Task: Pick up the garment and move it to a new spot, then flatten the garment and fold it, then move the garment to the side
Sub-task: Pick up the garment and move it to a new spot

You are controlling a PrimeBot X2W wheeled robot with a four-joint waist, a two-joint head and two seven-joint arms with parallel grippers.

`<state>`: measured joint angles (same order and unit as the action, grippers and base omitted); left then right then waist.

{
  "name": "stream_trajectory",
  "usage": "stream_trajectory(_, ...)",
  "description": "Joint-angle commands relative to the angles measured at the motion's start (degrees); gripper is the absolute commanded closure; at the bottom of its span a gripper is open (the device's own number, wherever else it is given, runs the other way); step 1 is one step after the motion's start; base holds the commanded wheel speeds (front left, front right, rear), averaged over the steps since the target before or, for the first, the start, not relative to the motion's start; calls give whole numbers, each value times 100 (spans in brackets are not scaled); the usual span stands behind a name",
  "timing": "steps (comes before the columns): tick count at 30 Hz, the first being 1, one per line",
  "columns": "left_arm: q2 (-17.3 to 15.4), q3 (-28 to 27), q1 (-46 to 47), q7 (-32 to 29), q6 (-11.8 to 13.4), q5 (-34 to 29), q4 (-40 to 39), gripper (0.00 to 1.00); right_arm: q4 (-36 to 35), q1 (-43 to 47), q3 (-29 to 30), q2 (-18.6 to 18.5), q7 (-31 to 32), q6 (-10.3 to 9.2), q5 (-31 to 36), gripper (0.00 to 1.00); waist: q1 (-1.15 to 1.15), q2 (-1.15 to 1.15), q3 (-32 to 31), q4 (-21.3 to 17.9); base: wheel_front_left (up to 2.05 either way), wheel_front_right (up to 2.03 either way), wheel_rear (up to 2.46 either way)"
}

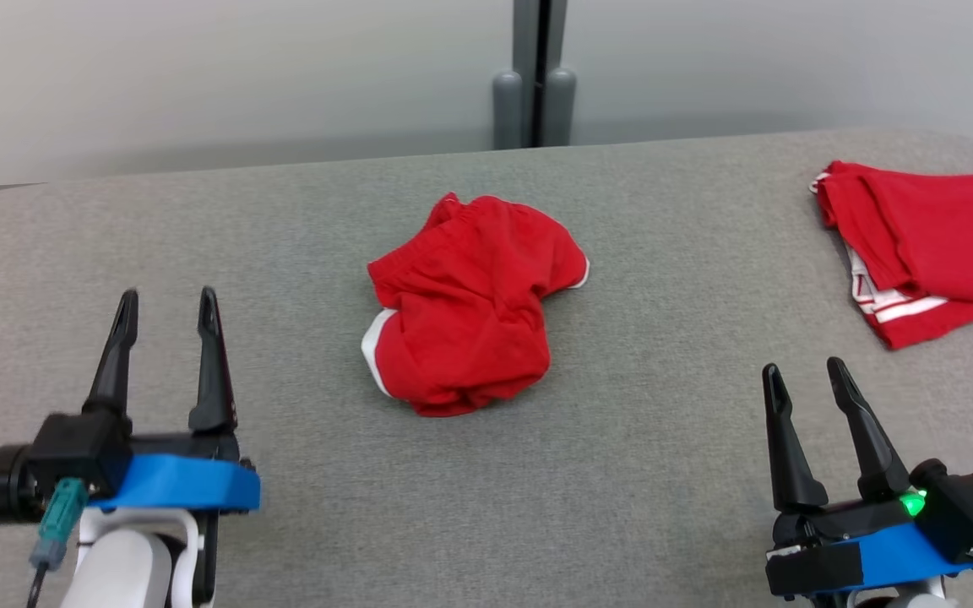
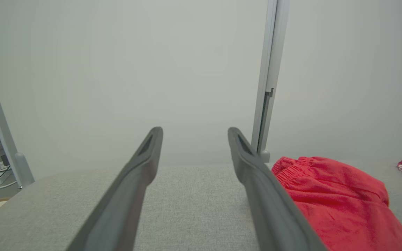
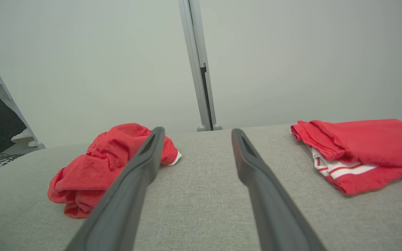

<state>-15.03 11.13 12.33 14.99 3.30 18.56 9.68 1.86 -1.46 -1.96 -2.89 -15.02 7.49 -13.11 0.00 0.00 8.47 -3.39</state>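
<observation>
- Lying crumpled on the grey cloth-covered table (image 1: 664,473), the red garment (image 1: 470,308) sits near the middle of the surface, between the two grippers and farther from the robot than both, touching neither.
- Its long axis runs roughly from the table's far edge toward the robot, leaning a little to one side.
- A gathered elastic waistband shows at the far end, slanting toward the robot's left; the bunched, rounded end points at the robot.
- White trim edges a hem on the garment's right side and another low on its left; any label or print is too small or too folded in to make out.
- How the legs lie cannot be told, since the cloth is doubled over on itself.
- The left gripper (image 1: 167,294) hovers at the lower left, fingers spread wide with bare table between them, holding nothing.
- The right gripper (image 1: 804,366) hovers at the lower right, fingers likewise apart and empty.
- In the left wrist view one finger covers the garment's left edge, and the bottom of the picture cuts it off.
- In the right wrist view a finger crosses the garment's middle.
- A folded red pile with white stripes (image 1: 934,245) lies at the far right, well apart from the garment and cut off by the picture's edge.
- A grey post (image 1: 535,76) stands behind the table against a pale wall.
</observation>
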Motion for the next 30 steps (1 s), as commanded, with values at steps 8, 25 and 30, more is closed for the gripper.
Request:
stream_trajectory(8, 310, -664, -823, 26, -134, -467, -243, 0, 91, 266, 56, 0, -19, 1, 68, 0, 0, 0, -364, 410, 0, 0, 0)
stream_trajectory(25, 631, -1011, -1255, 26, -519, -941, -1, 0, 281, 726, 60, 0, -20, 1, 99, 0, 0, 0, -689, 527, 0, 0, 0)
stream_trajectory(30, 690, -1110, -1276, 27, -582, -1021, 20, 0, 266, 762, 69, 0, -19, 1, 99, 0, 0, 0, -713, 504, 0, 0, 0)
